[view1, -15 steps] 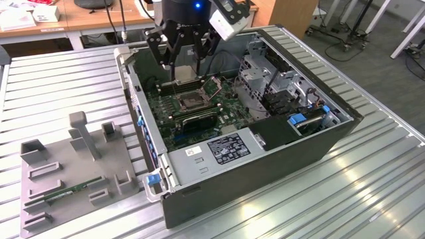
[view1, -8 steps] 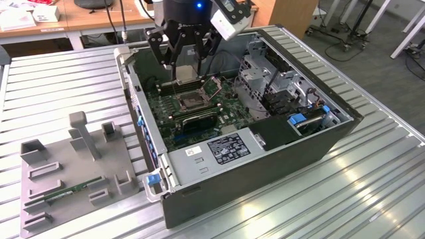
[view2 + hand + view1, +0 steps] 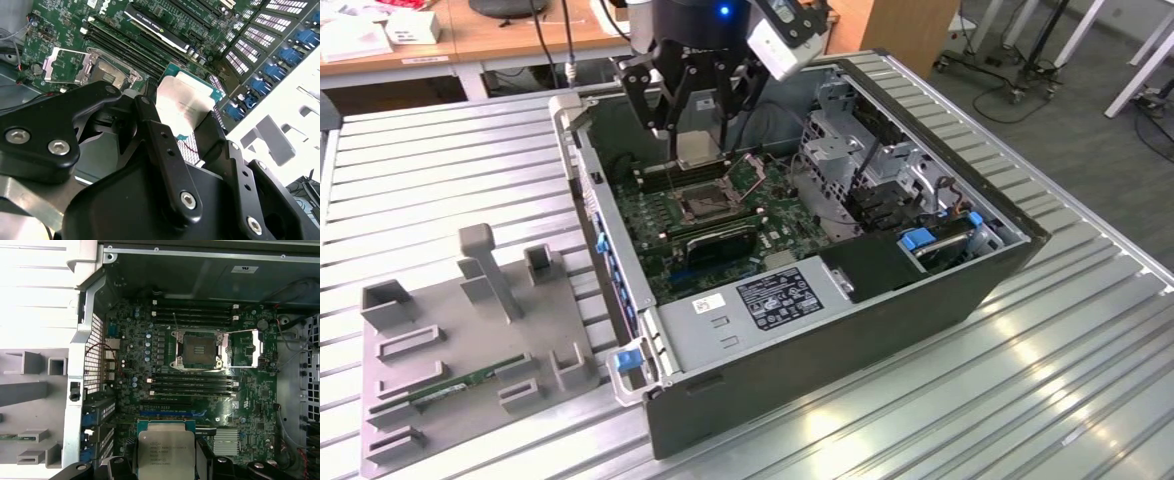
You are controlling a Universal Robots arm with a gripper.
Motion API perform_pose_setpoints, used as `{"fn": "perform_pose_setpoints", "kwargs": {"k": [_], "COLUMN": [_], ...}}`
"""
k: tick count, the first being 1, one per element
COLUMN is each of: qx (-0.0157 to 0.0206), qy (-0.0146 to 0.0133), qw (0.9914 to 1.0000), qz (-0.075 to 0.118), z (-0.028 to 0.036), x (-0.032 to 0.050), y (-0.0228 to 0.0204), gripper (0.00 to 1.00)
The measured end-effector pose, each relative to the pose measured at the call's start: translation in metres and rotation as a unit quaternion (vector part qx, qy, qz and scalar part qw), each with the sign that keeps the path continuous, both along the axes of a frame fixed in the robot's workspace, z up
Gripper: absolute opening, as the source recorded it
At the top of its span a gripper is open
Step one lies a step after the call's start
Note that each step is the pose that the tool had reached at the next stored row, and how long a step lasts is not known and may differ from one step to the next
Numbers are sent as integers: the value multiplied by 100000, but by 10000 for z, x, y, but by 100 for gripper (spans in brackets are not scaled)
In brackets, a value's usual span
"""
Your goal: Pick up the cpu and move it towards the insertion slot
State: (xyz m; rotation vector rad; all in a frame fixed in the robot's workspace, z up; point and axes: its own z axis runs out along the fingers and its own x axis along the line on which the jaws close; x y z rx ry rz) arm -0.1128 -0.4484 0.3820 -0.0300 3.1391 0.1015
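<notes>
A slatted metal table (image 3: 1067,330) is seen in the exterior view, w/ an open computer case (image 3: 854,300) laid on its side on it. At the exterior view's left of the case, a grey fixture tray (image 3: 467,350) w/ upright blocks is placed on the table, and a thin green memory stick (image 3: 460,385) is lying in it. At the near end of the case a silver power supply (image 3: 761,300) is mounted, and blue drive latches (image 3: 921,240) are visible toward the exterior view's right.

Inside the case the green motherboard (image 3: 150,365) is exposed. Long black memory slots (image 3: 192,382) are arranged on both sides of the insertion slot (image 3: 196,349), which is seen w/ its dark centre uncovered and its metal frame flipped open to one side, approx. in the middle of the board.

The black gripper (image 3: 698,150) is positioned above the far part of the board in the exterior view, w/ a light module (image 3: 785,38) fixed beside it on the arm. The cpu (image 3: 166,452) is clamped between the two fingers (image 3: 150,125), which are closed on its opposite edges; the silver top and the pale green rim are shown clearly in both wrist views (image 3: 187,102). The cpu is held in the air, lifted over the board, not touching it. In the first wrist view it is seen apart from the insertion slot, w/ one bank of memory slots and a long blue-edged card slot (image 3: 170,414) lying between them.
</notes>
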Motion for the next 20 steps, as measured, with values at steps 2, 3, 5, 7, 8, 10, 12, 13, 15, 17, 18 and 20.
{"fn": "perform_pose_setpoints", "kwargs": {"k": [2,3,5,7,8,10,12,13,15,17,18,20], "qx": [-3,2,2,1,0,1,1,0,-5,-3,2,3], "qy": [2,-1,-3,-2,-1,-1,0,1,7,26,43,81], "qw": [100000,100000,100000,100000,100000,100000,100000,100000,100000,100000,100000,100000], "qz": [-5,-5,0,0,-2,1,-2,7,4,2,3,-2], "z": [0,0,0,0,0,0,0,0,0,0,-1,-1], "x": [1,2,2,2,2,3,3,6,22,54,76,116], "y": [0,0,0,0,0,0,0,0,1,0,0,0], "gripper": [55,55,55,55,55,55,55,55,55,55,55,55]}}
